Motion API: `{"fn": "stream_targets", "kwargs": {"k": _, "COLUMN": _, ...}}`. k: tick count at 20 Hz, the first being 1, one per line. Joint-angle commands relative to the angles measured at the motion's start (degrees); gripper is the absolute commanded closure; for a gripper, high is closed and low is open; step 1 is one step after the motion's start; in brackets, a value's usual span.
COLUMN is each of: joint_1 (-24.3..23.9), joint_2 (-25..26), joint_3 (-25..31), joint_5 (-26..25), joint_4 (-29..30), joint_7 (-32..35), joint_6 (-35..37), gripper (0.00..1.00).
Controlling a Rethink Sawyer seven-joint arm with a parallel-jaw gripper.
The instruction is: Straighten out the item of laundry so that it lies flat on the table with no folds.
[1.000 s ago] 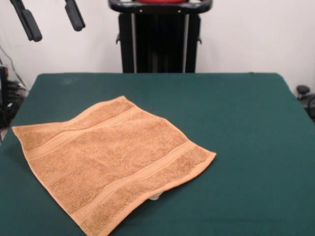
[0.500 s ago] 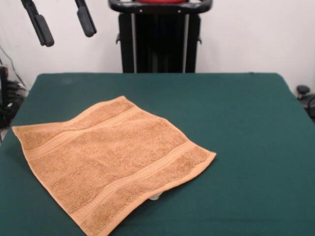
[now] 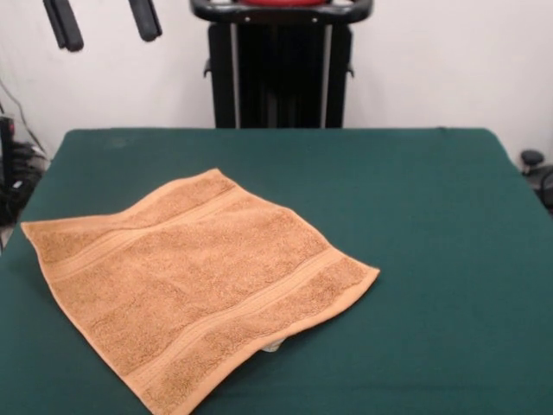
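Observation:
The orange-tan towel (image 3: 194, 281) lies spread open on the dark green table (image 3: 415, 225), at the left and near part of the front view, turned at an angle. Its two woven bands show, and a bit of white tag (image 3: 271, 347) peeks from under its near edge. The surface looks flat apart from a slight ripple along the far left edge. My gripper (image 3: 105, 24) is high at the top left, well above and behind the towel. Its two black fingers (image 3: 65, 26) stand wide apart, open and empty.
The robot's black pedestal (image 3: 281, 69) stands behind the table's far edge. Cables and dark gear sit off the table's left side (image 3: 13, 164). A small dark object (image 3: 531, 160) sits off the right edge.
The gripper has risen higher toward the top edge, after drifting slightly right. The towel has not moved.

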Motion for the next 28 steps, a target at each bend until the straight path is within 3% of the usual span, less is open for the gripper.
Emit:
{"fn": "stream_targets", "kwargs": {"k": 1, "joint_1": 13.6, "joint_2": -22.2, "joint_3": -13.9, "joint_5": 1.4, "joint_4": 5.2, "joint_7": 25.3, "joint_6": 9.6, "gripper": 0.0}}
{"fn": "stream_targets", "kwargs": {"k": 3, "joint_1": 11.6, "joint_2": -27.1, "joint_3": -11.2, "joint_5": 7.4, "joint_4": 10.1, "joint_7": 23.4, "joint_6": 5.1, "gripper": 0.0}}
{"fn": "stream_targets", "kwargs": {"k": 7, "joint_1": 15.4, "joint_2": -28.9, "joint_3": -15.1, "joint_5": 7.2, "joint_4": 9.9, "joint_7": 22.8, "joint_6": 4.0, "gripper": 0.0}}
{"fn": "stream_targets", "kwargs": {"k": 12, "joint_1": 14.7, "joint_2": -28.7, "joint_3": -15.2, "joint_5": 9.8, "joint_4": 12.6, "joint_7": 18.2, "joint_6": 0.0, "gripper": 0.0}}
{"fn": "stream_targets", "kwargs": {"k": 23, "joint_1": 17.6, "joint_2": -26.7, "joint_3": -19.7, "joint_5": 6.1, "joint_4": 12.6, "joint_7": 17.1, "joint_6": -2.2, "gripper": 0.0}}
{"fn": "stream_targets", "kwargs": {"k": 28, "joint_1": 22.3, "joint_2": -25.9, "joint_3": -24.8, "joint_5": 2.6, "joint_4": 10.6, "joint_7": 20.9, "joint_6": -0.1, "gripper": 0.0}}
